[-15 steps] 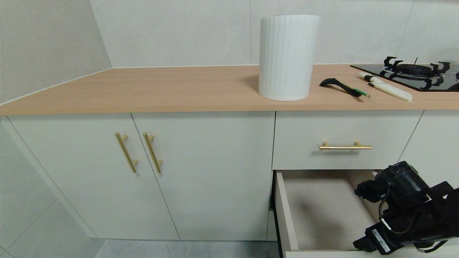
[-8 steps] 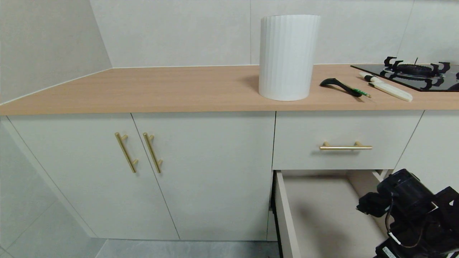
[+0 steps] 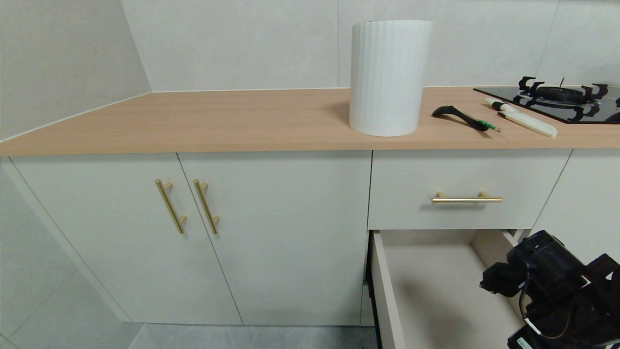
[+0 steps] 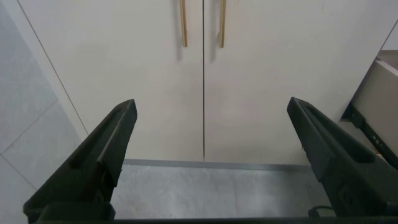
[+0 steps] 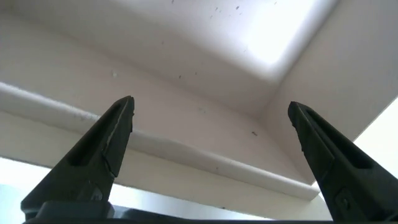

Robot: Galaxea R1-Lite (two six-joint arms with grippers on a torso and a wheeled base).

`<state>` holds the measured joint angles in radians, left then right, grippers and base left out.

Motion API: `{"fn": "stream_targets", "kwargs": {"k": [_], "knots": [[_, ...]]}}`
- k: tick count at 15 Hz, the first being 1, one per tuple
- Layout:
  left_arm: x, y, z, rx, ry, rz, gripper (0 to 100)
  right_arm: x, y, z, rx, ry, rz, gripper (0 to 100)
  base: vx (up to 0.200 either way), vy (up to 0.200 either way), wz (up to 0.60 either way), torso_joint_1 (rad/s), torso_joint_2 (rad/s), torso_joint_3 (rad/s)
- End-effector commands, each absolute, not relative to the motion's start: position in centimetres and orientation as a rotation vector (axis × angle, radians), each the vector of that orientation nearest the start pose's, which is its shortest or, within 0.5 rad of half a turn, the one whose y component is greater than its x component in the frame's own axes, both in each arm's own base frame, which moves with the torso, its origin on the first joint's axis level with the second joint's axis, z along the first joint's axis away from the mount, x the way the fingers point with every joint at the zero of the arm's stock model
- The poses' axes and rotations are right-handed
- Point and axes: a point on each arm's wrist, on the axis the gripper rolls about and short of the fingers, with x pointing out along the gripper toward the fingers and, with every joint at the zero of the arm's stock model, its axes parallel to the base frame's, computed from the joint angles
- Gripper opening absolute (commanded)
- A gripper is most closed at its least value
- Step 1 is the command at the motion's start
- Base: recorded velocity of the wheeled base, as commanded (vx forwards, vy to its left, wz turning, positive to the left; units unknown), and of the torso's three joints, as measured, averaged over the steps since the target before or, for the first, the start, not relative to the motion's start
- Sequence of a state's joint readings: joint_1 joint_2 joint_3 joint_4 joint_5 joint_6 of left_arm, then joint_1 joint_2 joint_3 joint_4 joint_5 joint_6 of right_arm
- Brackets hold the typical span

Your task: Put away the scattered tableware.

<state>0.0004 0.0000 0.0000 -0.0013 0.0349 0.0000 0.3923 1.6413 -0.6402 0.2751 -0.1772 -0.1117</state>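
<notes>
I am logging the tableware first. A black spoon [image 3: 457,116], a green-tipped stick [image 3: 490,126] and a white knife [image 3: 528,123] are lying flat on the countertop [image 3: 218,118], between the white ribbed canister [image 3: 387,77] and the hob [image 3: 557,94]. All three are running the same way, far ends toward the canister and near ends angling right toward the counter's front edge. The spoon's bowl is sitting at the canister end. The stick is touching or just beside the spoon's handle; I cannot tell which.

They are resting above the closed drawer [image 3: 465,174], and below that the open drawer [image 3: 385,286] is standing pulled out.

The right gripper [image 5: 208,155] is hanging low over the open drawer's right side, jaws spread wide with nothing between them, looking into the drawer's inner corner. So the tableware is lying up and behind those jaws, well apart.

The left gripper [image 4: 208,165] is facing the cabinet doors [image 4: 205,74] low down, jaws likewise spread and empty.

I am judging the right arm nearer. It needs to rise to counter height and close across a handle, not along it.
</notes>
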Motion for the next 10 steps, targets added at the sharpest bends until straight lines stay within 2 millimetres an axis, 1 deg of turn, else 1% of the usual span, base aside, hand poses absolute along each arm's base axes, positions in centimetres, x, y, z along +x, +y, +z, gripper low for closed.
{"fn": "stream_targets", "kwargs": {"k": [1,3,5,7,10], "knots": [[-2.3,0.1,7.6,0.0,0.0,0.037,100,19.8,7.7,9.6,-0.447,1.196,0.248,100,0.0,0.0,0.0,0.0,0.0,0.0],[-2.3,0.1,7.6,0.0,0.0,0.037,100,21.2,8.2,10.2,-0.31,1.067,0.185,100,0.0,0.0,0.0,0.0,0.0,0.0],[-2.3,0.1,7.6,0.0,0.0,0.037,100,22.0,8.5,10.7,-0.205,0.97,0.149,100,0.0,0.0,0.0,0.0,0.0,0.0],[-2.3,0.1,7.6,0.0,0.0,0.037,100,22.5,8.6,11.2,-0.168,0.905,0.142,100,0.0,0.0,0.0,0.0,0.0,0.0],[-2.3,0.1,7.6,0.0,0.0,0.037,100,22.5,8.5,11.2,-0.167,0.904,0.139,100,0.0,0.0,0.0,0.0,0.0,0.0]]}}
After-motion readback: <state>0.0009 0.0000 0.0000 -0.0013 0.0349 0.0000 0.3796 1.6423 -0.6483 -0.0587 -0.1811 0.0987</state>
